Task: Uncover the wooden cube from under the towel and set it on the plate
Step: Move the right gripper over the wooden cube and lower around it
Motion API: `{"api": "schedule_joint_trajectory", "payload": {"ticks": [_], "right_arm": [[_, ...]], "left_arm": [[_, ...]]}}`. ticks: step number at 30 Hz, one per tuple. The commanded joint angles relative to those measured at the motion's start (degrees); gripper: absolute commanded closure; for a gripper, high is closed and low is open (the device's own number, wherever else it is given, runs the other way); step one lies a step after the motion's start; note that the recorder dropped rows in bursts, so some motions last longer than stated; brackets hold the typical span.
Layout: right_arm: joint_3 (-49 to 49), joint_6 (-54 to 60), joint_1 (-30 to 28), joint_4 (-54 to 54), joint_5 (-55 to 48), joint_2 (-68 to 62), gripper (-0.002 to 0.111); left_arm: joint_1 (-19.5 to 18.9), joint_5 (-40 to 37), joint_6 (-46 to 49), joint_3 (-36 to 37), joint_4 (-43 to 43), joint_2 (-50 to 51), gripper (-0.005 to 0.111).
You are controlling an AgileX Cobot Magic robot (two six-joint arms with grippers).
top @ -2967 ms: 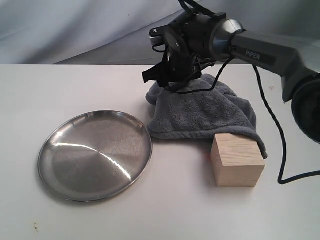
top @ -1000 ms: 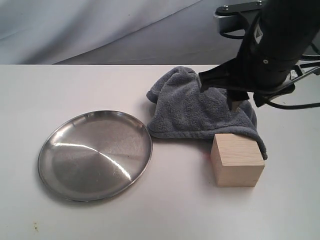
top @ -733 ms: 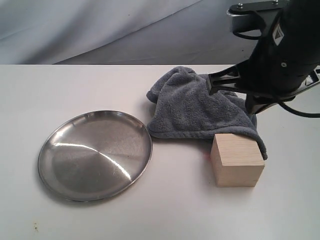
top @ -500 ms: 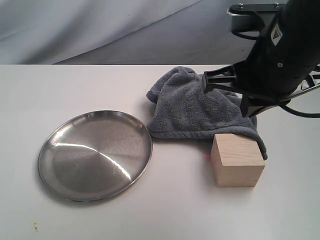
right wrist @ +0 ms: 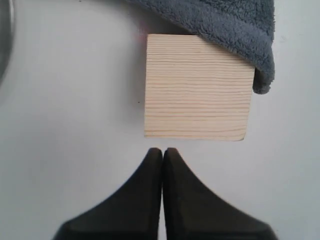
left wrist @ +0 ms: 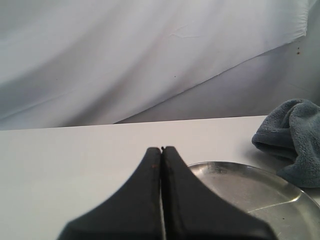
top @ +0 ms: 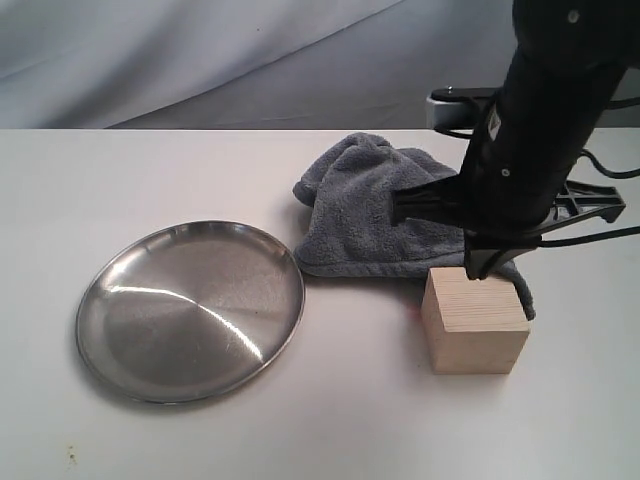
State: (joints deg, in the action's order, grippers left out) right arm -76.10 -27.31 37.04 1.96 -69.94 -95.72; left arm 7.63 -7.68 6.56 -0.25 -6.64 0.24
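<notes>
So the wooden cube [right wrist: 196,86] sits on the bench [top: 350,430], mostly uncovered, with a corner of the towel [right wrist: 220,25] draped on its far edge. The right claw [right wrist: 162,152] hangs just above it, pressed fully shut, holding nothing (same with the left claw [left wrist: 161,150], shut and empty near the plate [top: 190,310]). To grab it well I'd spread the jaws wider than the block, centre over it, and descend squarely on two flat faces, clear of the cloth.
</notes>
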Motion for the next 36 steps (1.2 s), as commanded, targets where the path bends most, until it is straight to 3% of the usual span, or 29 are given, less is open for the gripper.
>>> {"api": "schedule_joint_trajectory", "payload": {"ticks": [1, 10, 13, 17, 19, 28, 36], "right_arm": [[0.3, 1.4, -0.5, 3.1, 0.0, -2.4, 0.108], [0.3, 1.6, -0.5, 5.3, 0.0, -3.2, 0.108], [0.3, 1.6, -0.5, 5.3, 0.0, -3.2, 0.096], [0.3, 1.6, -0.5, 4.9, 0.0, -3.2, 0.058], [0.3, 1.1, -0.5, 4.9, 0.0, -3.2, 0.044], [0.3, 0.2, -0.5, 5.6, 0.0, -3.2, 0.042], [0.3, -0.2, -0.5, 5.3, 0.0, -5.2, 0.024]], "left_arm": [[0.3, 0.1, -0.1, 0.3, -0.1, -0.2, 0.107], [0.3, 0.1, -0.1, 0.3, -0.1, -0.2, 0.107], [0.3, 0.1, -0.1, 0.3, -0.1, -0.2, 0.107], [0.3, 0.1, -0.1, 0.3, -0.1, -0.2, 0.107], [0.3, 0.1, -0.1, 0.3, -0.1, -0.2, 0.107], [0.3, 0.1, -0.1, 0.3, -0.1, -0.2, 0.107], [0.3, 0.1, -0.1, 0.3, -0.1, -0.2, 0.107]]}}
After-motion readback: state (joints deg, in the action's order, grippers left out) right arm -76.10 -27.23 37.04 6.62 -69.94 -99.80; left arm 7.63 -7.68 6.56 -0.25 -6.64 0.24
